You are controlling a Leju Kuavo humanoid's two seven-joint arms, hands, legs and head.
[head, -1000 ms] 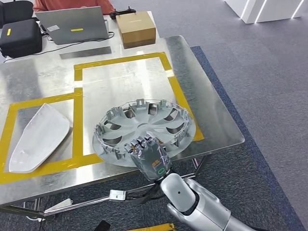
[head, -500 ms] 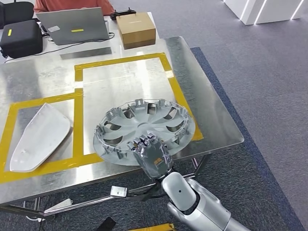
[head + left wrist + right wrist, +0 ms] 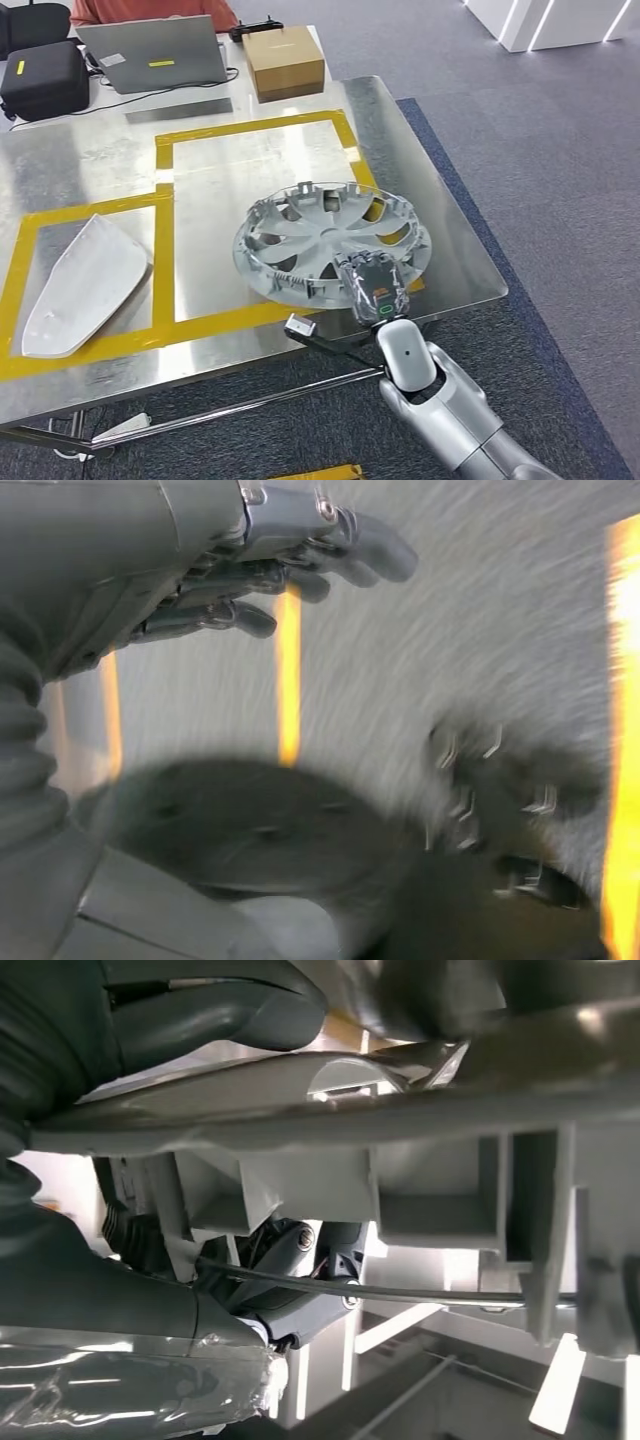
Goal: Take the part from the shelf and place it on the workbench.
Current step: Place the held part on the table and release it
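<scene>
**Wheel cover over the workbench's near right corner, held at its rim**

Grey carpeted floor (image 3: 543, 190) all round, and a shiny metal workbench (image 3: 90, 160) marked out in yellow tape (image 3: 161, 250). From the head view, starting far left: a black case (image 3: 44, 75) at the back edge, then a grey laptop (image 3: 151, 50) with a person's orange sleeve (image 3: 151, 8) just behind it. Nearer, inside the left taped bay, a white curved panel (image 3: 83, 285) lying flat. Further right at the back, a brown cardboard box (image 3: 283, 60).

Right of centre, the grey wheel cover (image 3: 332, 240), ribbed inner side up, sitting across the near right corner of the larger taped square, its near edge close to the bench's front edge. Hard to say from here whether resting on the metal or raised just off it. At its near rim, the right hand (image 3: 373, 285), fingers curled over the edge, silver forearm running down to the lower right.

Up close from the right wrist: thick grey thumb (image 3: 219, 1005) pressed on one face of the cover's rim (image 3: 302, 1100), darker fingers (image 3: 302, 1260) wrapped under the other, moulded clips alongside. A firm grip, not plain from above.

From the left wrist, heavily blurred: the left hand (image 3: 249, 570) with fingers stretched out and apart, holding nothing, above grey floor and yellow stripes.
</scene>
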